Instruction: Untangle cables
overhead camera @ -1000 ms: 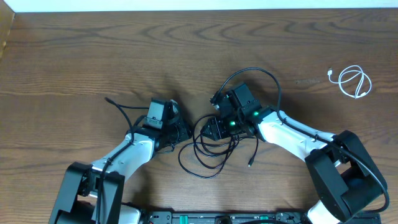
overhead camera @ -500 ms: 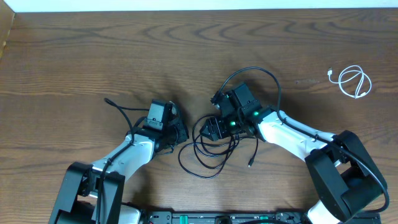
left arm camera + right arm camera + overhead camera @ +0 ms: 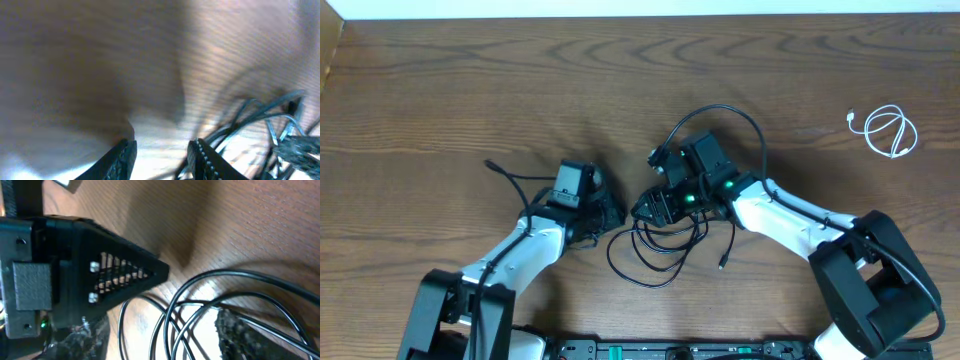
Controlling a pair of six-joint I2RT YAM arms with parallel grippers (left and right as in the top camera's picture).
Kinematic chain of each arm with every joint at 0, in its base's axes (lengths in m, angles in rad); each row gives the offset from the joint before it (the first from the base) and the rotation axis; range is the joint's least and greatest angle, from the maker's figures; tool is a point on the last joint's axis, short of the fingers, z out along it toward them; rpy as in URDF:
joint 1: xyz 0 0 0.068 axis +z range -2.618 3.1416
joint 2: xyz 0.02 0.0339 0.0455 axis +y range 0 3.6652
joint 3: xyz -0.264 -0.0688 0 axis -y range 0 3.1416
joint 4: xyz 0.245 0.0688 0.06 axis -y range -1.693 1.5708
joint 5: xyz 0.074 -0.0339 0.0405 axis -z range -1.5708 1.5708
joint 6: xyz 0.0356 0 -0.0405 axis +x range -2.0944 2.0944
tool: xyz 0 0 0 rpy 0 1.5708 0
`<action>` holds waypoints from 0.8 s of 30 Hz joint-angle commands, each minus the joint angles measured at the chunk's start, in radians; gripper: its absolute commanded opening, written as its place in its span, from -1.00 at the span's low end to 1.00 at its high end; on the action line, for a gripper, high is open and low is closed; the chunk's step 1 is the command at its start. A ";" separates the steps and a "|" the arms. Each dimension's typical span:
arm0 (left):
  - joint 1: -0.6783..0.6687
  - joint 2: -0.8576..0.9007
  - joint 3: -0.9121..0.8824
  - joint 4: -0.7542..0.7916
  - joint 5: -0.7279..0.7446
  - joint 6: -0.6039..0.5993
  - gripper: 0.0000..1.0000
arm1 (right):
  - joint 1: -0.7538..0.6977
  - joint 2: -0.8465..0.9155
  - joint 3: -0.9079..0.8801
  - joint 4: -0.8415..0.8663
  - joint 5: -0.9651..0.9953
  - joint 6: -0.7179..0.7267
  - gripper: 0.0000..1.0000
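Observation:
Tangled black cables (image 3: pixel 665 238) lie in loops on the wooden table between my two grippers. One black strand ends in a small plug (image 3: pixel 723 264). My left gripper (image 3: pixel 610 213) sits just left of the tangle. In the blurred left wrist view it (image 3: pixel 162 147) is open, with bare table between its fingers and the cables (image 3: pixel 260 125) off to the right. My right gripper (image 3: pixel 648 207) hangs over the tangle's upper edge. It (image 3: pixel 165 340) is open, and several black loops (image 3: pixel 200 305) run through the gap unclamped. A coiled white cable (image 3: pixel 887 131) lies apart at the far right.
The left arm's black body (image 3: pixel 75 270) fills the left side of the right wrist view, close to the right gripper. A thin black wire (image 3: pixel 510 175) sticks out left of the left arm. The table's far edge (image 3: pixel 640 14) runs along the top.
The left gripper opened a little wider. The right gripper shifted slightly left over the tangle, toward the left gripper.

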 commanded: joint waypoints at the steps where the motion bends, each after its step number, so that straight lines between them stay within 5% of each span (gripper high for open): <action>1: 0.056 0.033 -0.031 -0.083 -0.103 -0.031 -0.20 | 0.036 0.012 0.008 0.020 0.132 0.076 0.18; 8: 0.162 0.033 -0.031 -0.145 0.211 0.076 -0.20 | 0.084 0.013 0.008 0.064 0.288 0.227 0.03; 24: 0.031 0.034 -0.039 -0.266 0.114 0.075 -0.18 | 0.145 0.195 0.008 0.276 0.402 0.338 0.11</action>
